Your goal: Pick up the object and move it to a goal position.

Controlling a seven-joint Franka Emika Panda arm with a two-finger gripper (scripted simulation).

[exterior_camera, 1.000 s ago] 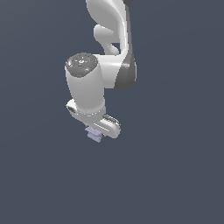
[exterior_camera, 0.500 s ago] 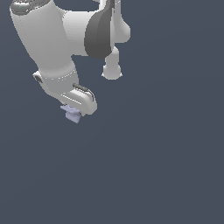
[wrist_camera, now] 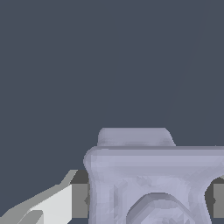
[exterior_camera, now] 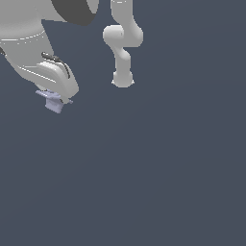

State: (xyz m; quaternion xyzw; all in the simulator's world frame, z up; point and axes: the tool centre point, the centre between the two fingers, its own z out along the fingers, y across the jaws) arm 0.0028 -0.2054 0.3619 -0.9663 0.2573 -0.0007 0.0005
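The object is a small pale lavender-grey piece with a wide plate and a narrower block jutting from it, held at the tip of my white gripper (exterior_camera: 54,99) near the exterior view's upper left. The gripper is shut on it, and most of the piece shows below the hand there. In the wrist view the piece (wrist_camera: 153,175) fills the lower part of the picture, with a rounded arch mark on its near face, squeezed between the grey finger pads (wrist_camera: 79,200). No goal marker shows in either view.
The arm's white base and lower links (exterior_camera: 122,43) stand at the top middle of the exterior view. A plain dark grey-blue floor (exterior_camera: 158,168) lies all around.
The arm has swung toward the exterior view's left and upward, carrying the piece along in the shut gripper. The hand now looks larger in the picture.
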